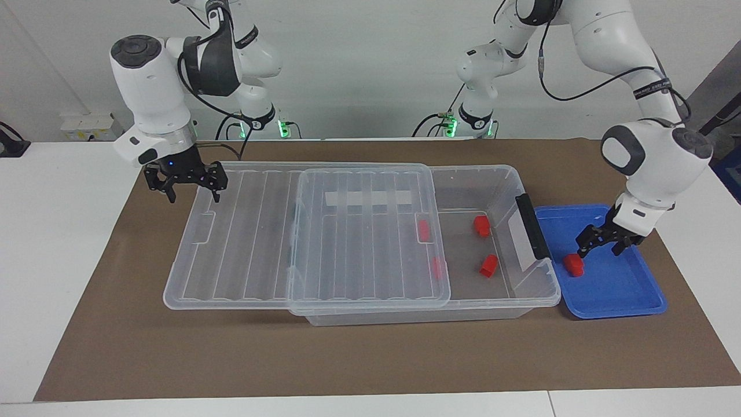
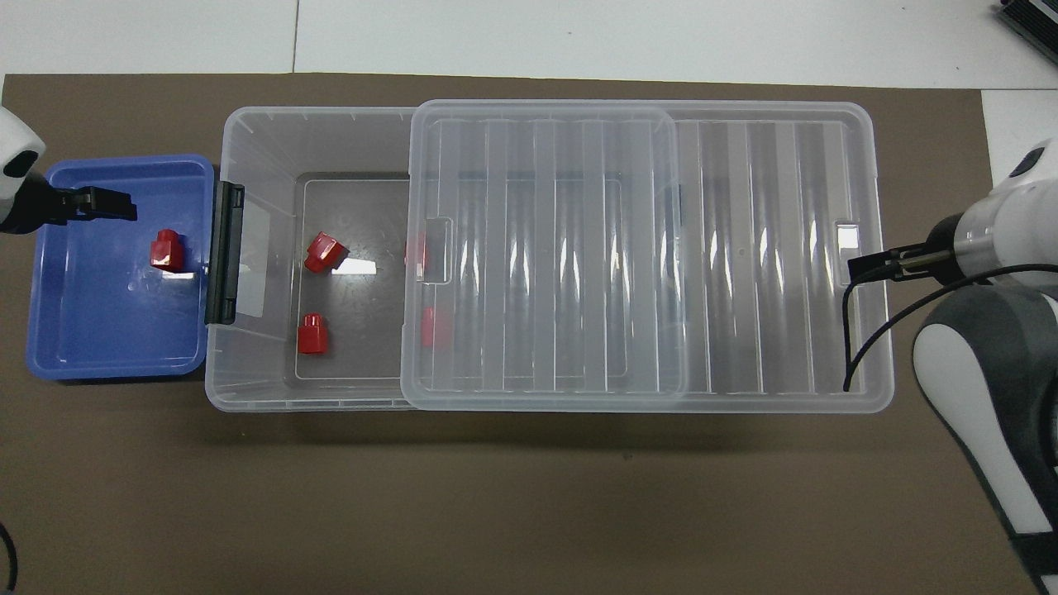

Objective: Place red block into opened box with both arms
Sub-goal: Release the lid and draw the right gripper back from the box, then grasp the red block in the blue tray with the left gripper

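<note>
One red block (image 1: 573, 263) (image 2: 166, 250) lies in the blue tray (image 1: 631, 289). My left gripper (image 1: 598, 249) (image 2: 124, 207) hangs open low over the tray, just beside this block and not around it. The box (image 1: 498, 174) (image 2: 248, 132) stands in the middle of the table. Its ribbed clear lid (image 1: 243, 231) (image 2: 769, 248) is slid halfway off toward the right arm's end, so the box's end by the tray is uncovered. Several red blocks (image 1: 488, 265) (image 2: 312, 333) lie inside the box. My right gripper (image 1: 194, 198) (image 2: 860, 266) is open above the lid's overhanging end.
The blue tray (image 2: 107, 347) sits against the box's black handle (image 1: 531, 225) (image 2: 224, 252) at the left arm's end. A brown mat (image 1: 370, 359) covers the table under everything. A black cable (image 2: 860, 347) loops from the right arm over the lid's corner.
</note>
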Controlling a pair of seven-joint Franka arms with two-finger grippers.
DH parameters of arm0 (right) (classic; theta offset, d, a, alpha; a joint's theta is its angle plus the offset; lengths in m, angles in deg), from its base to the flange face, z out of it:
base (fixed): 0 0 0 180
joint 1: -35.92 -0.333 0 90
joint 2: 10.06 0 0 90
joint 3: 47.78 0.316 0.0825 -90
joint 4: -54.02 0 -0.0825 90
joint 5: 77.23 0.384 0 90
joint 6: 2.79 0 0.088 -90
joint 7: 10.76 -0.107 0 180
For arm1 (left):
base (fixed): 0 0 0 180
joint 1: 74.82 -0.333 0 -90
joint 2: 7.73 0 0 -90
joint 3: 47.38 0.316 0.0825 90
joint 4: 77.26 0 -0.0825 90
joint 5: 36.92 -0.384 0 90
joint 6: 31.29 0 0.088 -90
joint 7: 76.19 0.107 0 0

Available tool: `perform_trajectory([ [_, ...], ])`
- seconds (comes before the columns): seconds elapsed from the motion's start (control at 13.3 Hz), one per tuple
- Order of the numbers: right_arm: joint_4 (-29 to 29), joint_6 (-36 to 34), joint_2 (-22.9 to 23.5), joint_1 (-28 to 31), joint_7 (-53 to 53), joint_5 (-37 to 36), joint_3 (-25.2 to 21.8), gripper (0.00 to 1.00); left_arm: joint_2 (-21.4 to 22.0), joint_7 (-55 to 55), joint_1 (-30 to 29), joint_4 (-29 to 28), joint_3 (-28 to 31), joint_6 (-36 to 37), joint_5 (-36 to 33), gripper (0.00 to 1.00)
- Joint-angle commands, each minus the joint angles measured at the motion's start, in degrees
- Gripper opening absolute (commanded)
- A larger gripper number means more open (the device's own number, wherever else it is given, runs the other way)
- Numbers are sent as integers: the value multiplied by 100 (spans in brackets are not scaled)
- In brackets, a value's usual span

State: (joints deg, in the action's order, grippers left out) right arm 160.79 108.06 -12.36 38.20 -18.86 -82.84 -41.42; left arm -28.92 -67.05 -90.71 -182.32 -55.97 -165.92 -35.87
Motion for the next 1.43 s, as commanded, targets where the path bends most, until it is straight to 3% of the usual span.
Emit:
perform_trajectory([
  [0.0,-637,-422,169,-44,-419,269,14,100,151,97,-73,-383,15,-379,-70,100],
  [0.3,-1350,-1055,284,-35,-482,332,14,100,186,105,-82,-602,15,-493,-70,100],
  [0.75,-1861,-1715,380,70,-544,455,6,100,177,105,-64,-849,23,-889,-334,100],
  [1.05,-1581,-1917,197,167,-482,490,-21,100,177,88,-38,-858,15,-898,-342,83],
  [1.21,-1413,-1953,99,202,-369,499,-29,100,177,79,-29,-858,23,-898,-342,69],
  [1.36,-1325,-2023,38,194,-271,490,-29,100,177,79,-29,-858,23,-898,-342,65],
])
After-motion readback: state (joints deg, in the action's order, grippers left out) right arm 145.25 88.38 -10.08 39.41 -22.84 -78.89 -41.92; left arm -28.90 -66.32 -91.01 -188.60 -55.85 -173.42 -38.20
